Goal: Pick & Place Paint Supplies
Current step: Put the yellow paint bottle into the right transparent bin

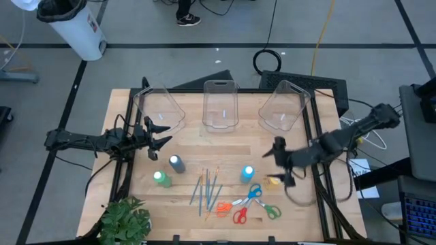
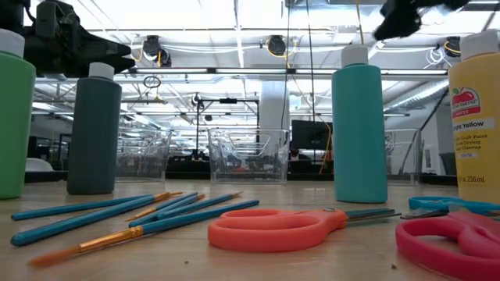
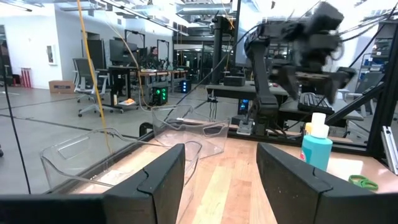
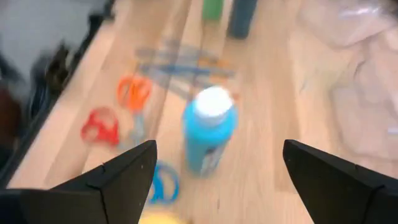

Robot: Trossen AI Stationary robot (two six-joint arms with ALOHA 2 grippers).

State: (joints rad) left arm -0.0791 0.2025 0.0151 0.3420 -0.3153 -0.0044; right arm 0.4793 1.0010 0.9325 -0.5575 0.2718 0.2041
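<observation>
Paint supplies lie spread on the near half of the table (image 1: pixel 122 112), none of them in my grasp; my right gripper (image 1: pixel 281 165) hangs with its fingers spread wide and holding nothing, just above the blue bottle (image 4: pixel 209 127) and the yellow bottle (image 1: pixel 274 180), which stand close together near the right edge; from that wrist I look down past my own fingers (image 4: pixel 118 171) onto the blue bottle's white cap; my left gripper (image 1: pixel 158 133) hovers over the left side of the table, jaws partly apart and empty, near the leftmost clear bin (image 1: pixel 159 109); just beside it toward the front stand the grey-blue bottle (image 1: pixel 176 163) and the green bottle (image 1: pixel 161 178); the brushes (image 1: pixel 206 188) lie fanned in the middle, blue handles with orange among them; beside them, right of centre, rest the scissors (image 1: pixel 244 203), red, orange, blue and green handled, clustered and overlapping; three clear bins stand in a row along the far edge; a leafy plant (image 1: pixel 125 219) sits at the near left corner.
</observation>
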